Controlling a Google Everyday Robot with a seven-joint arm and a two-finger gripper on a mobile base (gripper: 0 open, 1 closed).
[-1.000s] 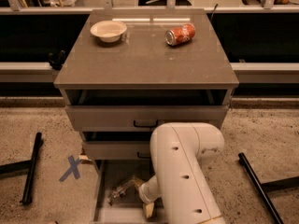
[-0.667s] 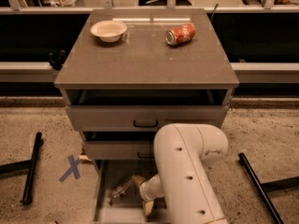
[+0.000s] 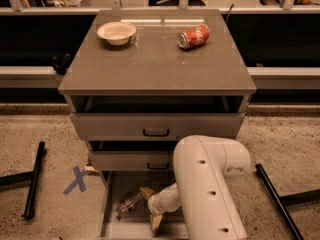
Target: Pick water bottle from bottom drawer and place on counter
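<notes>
Reaching down in front of the cabinet, the white arm (image 3: 210, 184) puts the gripper (image 3: 150, 207) inside the bottom drawer (image 3: 122, 184), low over its grey floor. The water bottle (image 3: 128, 204) lies on its side on that floor, just beside the gripper and to the left of it as the camera sees it, toward the drawer's left wall. Its long axis runs on a slant, from lower left to upper right, so its nearer end comes close to the farther of the two tan fingers (image 3: 146, 192).

Those fingers stand apart, one toward the back of the drawer and one toward its front edge, and nothing is clamped between them. Whether the bottle's end already sits inside the gap or just short of it, I cannot tell.

The coming move, as I judge it, turns on this: the bottle lies ahead of the spread fingers and a little toward the back. Because of its slant, the gripper likely needs to square up across the body, not along it, before closing.

Up top, the desk (image 3: 155, 59) carries a bowl (image 3: 116, 32) and a red soda can (image 3: 193, 36) on its side, with bare surface in front of them for the set-down.
</notes>
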